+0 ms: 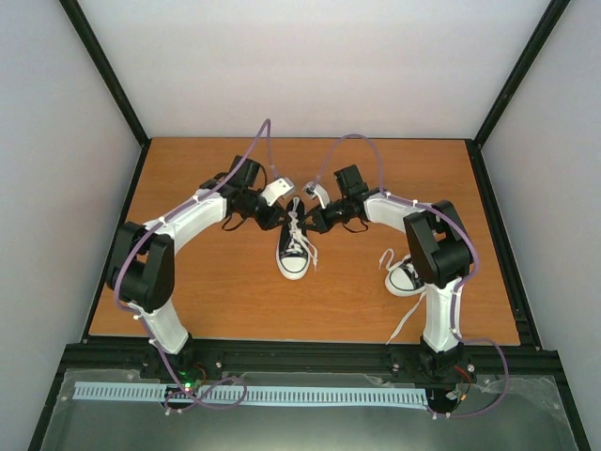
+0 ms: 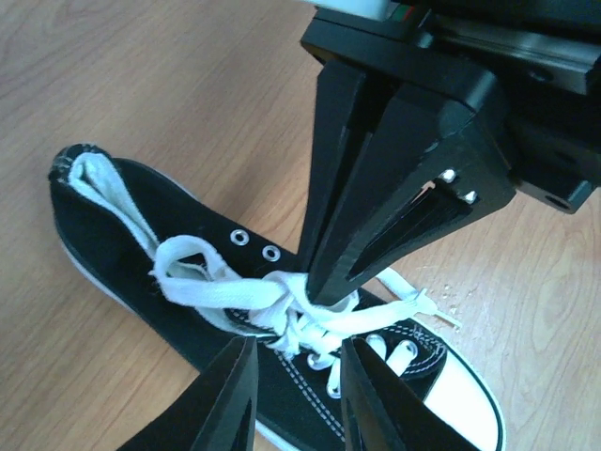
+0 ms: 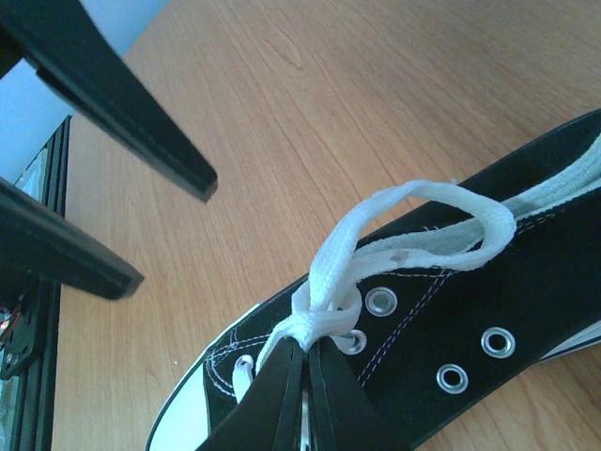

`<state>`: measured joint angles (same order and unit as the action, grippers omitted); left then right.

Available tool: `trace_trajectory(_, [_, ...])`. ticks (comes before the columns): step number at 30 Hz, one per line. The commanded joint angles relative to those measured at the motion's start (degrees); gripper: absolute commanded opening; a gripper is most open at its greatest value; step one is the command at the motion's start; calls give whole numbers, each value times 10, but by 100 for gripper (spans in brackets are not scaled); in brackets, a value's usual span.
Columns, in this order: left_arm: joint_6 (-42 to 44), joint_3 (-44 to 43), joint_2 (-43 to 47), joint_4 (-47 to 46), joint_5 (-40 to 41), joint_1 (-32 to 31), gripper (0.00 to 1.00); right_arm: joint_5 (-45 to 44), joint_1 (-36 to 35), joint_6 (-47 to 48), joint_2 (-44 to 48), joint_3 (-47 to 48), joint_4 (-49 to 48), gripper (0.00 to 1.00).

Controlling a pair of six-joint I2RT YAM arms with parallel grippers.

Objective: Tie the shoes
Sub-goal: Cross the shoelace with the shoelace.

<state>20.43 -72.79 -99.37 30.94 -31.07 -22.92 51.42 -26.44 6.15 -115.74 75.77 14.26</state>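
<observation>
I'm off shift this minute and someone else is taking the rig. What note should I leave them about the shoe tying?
Left gripper: open, holding nothing, poised over the middle shoe.
Right gripper: shut on the lace at its crossing.
Other shoe: beside the right arm, partly hidden, laces loose.
Done: one loop formed on the middle shoe; no finished bow visible.
Left: finish this bow, then tie the other shoe.

- I get the whole table [image 1: 188,310] from high above, behind the arm bases [image 1: 178,362], facing the far wall [image 1: 319,66].
- Both wrist cameras sit close over the middle shoe [image 2: 122,244], facing each other, sharing its laces [image 2: 282,301].
</observation>
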Motion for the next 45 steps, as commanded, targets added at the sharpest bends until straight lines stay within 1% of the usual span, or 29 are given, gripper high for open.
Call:
trace_trajectory(1, [-26,4,-1,-27,4,-17,27,2,-5,-9,24,-5,-18,3])
trace_trajectory(7, [-28,-6,-21,-27,-3,-18,22,2,-7,-8,25,-5,-17,3])
trace_trajectory(17, [-19,-9,-38,-24,1,-24,28,8,-7,-1,28,1,-10,3])
trace_trajectory(21, [-22,-13,-45,-28,-7,-28,26,14,-7,8,26,6,2,3])
trace_trajectory(23, [-21,-15,-50,-27,-5,-30,20,15,-7,11,26,7,6,3])
trace_trajectory(26, [-19,-18,-55,-24,-10,-30,8,17,-7,13,27,7,7,3])
trace_trajectory(27, [-18,-19,-55,-22,-12,-30,5,18,-7,14,29,7,6,3])
trace_trajectory(29, [-19,-21,-56,-19,-13,-30,2,18,-7,14,29,8,6,3])
trace_trajectory(34, [-18,-21,-53,-13,-15,-30,1,13,-7,14,29,9,5,3])
trace_trajectory(41, [-9,2,-27,-27,30,-30,1,-5,-5,12,31,10,10,5])
trace_trajectory(45, [-4,13,-23,-27,39,-29,1,-10,-4,11,29,11,12,5])
